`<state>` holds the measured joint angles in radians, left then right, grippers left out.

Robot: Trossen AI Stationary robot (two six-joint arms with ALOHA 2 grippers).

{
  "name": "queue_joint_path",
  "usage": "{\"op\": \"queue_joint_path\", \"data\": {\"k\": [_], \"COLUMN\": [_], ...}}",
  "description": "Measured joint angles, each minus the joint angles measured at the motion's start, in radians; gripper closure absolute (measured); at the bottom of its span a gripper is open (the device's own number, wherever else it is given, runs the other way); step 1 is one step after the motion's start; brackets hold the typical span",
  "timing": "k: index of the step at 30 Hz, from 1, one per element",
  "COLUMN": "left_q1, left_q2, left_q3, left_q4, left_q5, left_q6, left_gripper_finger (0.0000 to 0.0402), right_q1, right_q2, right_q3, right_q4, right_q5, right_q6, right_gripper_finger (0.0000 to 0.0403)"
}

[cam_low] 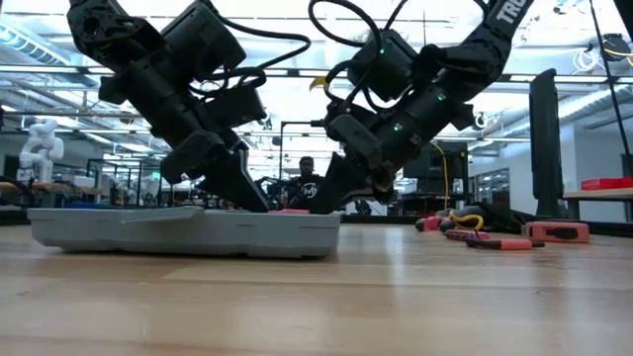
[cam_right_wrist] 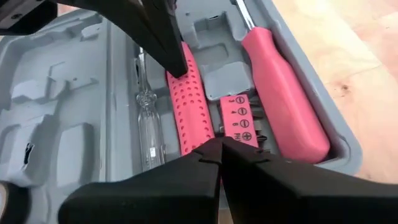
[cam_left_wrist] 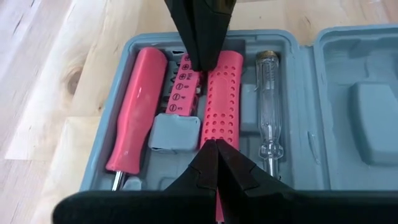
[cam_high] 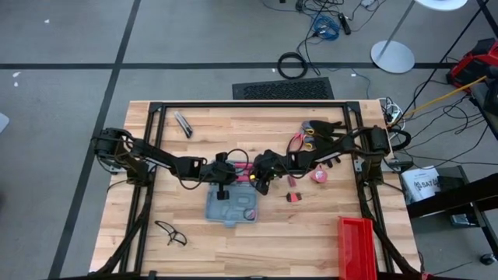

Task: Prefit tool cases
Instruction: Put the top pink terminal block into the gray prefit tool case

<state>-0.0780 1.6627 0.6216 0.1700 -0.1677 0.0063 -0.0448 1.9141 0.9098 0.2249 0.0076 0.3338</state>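
The blue-grey tool case [cam_high: 232,208] lies open on the wooden table. Its grey tray [cam_left_wrist: 137,50] holds a red-handled screwdriver [cam_left_wrist: 134,112], a red bit strip [cam_left_wrist: 181,93], a red perforated handle [cam_left_wrist: 219,99] and a clear tester screwdriver [cam_left_wrist: 268,106]. My left gripper [cam_left_wrist: 215,147] is shut over one end of the perforated handle. My right gripper [cam_right_wrist: 221,144] is shut at the handle's other end, beside the bit strip [cam_right_wrist: 239,121]. Both slant down into the tray from opposite sides, as the low view shows. My left gripper sets its shut fingertips [cam_left_wrist: 224,155] on the end of the perforated handle [cam_left_wrist: 214,134] from above, slanting down and in line with its length. The handle lies flat in its recess. My right gripper sets its shut fingertips [cam_left_wrist: 199,59] where the perforated handle's other end [cam_right_wrist: 202,140] meets the bit strip, slanting down from the opposite side. Which of the two it touches I cannot tell.
A red bin [cam_high: 356,247] stands at the near right corner. Red-handled pliers [cam_high: 310,132] lie at the far right, with small red pieces [cam_high: 319,176] [cam_high: 292,197] nearer the case. A dark tool [cam_high: 184,123] lies far left, and a black wire-like item [cam_high: 171,233] near left.
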Motion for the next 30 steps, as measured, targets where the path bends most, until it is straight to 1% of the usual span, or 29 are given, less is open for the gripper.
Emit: {"op": "queue_joint_path", "data": {"k": [6, 13, 19, 23, 26, 30], "left_q1": [0.001, 0.0, -0.001, -0.001, -0.002, -0.002], "left_q2": [0.0, 0.001, 0.0, -0.013, -0.053, -0.123], "left_q3": [0.0, 0.0, 0.0, 0.0, -0.003, -0.01], "left_q4": [0.001, 0.004, -0.002, -0.007, -0.022, -0.061], "left_q5": [0.0, 0.002, 0.009, 0.016, 0.014, 0.014], "left_q6": [0.0, 0.001, 0.002, 0.001, 0.009, 0.034], "left_gripper_finger": [0.04, 0.04, 0.04, 0.04, 0.04, 0.04], "right_q1": [-0.016, -0.018, -0.021, -0.021, -0.021, -0.022], "right_q2": [0.001, 0.002, -0.01, -0.069, -0.124, -0.184], "right_q3": [-0.001, -0.001, -0.007, -0.012, -0.009, -0.009], "right_q4": [-0.01, -0.025, 0.049, 0.037, 0.023, -0.067], "right_q5": [-0.007, 0.024, -0.026, -0.048, -0.051, -0.042], "right_q6": [-0.039, -0.047, -0.038, -0.039, -0.039, -0.053], "right_gripper_finger": [0.0403, 0.0403, 0.0403, 0.0403, 0.0403, 0.0403]}}
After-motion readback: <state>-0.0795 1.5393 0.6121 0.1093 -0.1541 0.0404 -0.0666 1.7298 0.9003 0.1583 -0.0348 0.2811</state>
